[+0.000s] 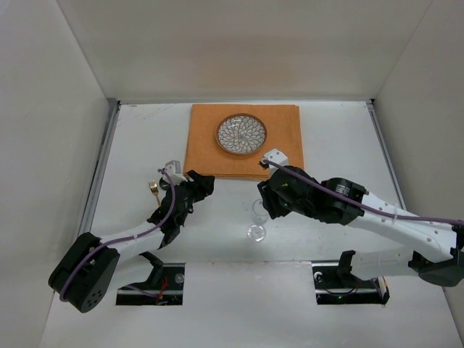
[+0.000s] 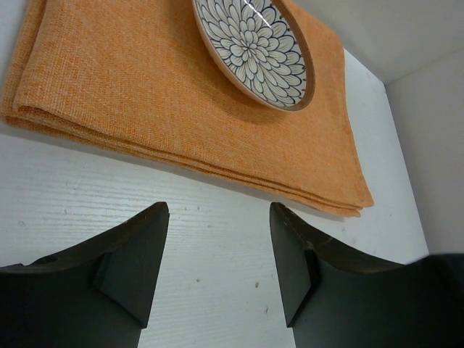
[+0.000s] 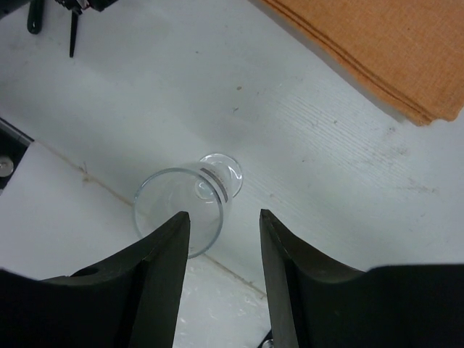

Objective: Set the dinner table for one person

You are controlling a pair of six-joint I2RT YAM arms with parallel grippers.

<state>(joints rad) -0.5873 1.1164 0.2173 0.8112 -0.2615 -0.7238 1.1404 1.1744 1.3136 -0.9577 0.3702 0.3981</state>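
Though the matte white table (image 1: 326,130) is mostly flat and plain, a woven orange mat (image 2: 145,87) at its far side bears a round flower-patterned plate (image 2: 254,47). A clear glass (image 3: 181,206) rests nearer, partly hidden by a right finger (image 3: 156,275). A gold fork (image 1: 153,188) lies left. The left gripper (image 2: 217,210) and right gripper (image 3: 223,214) both gape, grasping nothing.

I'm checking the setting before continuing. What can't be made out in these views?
Fork: top view, tiny, partly behind the left arm.
Glass: right wrist view, near rim behind a finger; upright or lying, unclear.
Plate: left wrist view, cut by the top edge.
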